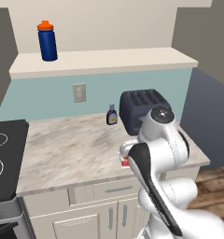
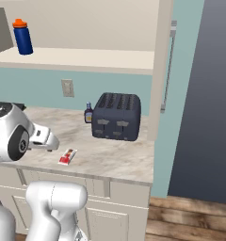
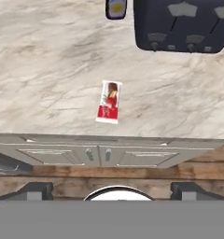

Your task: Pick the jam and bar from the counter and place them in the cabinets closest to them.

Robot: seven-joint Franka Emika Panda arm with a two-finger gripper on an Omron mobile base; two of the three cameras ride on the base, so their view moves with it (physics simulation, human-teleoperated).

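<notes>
- I saw the flat red-and-white wrapped bar [image 3: 109,101] lying on the light beige marble table [image 3: 48,70] near its front edge, apart from the dark four-slot toaster [image 3: 184,23].
- My end effector [image 3: 112,189] hung open above it, holding nothing.
- In my left base view, the arm hid most of the bar [image 1: 124,162].
- The small brown bottle [image 2: 88,113] was cut off in the hand view.
</notes>
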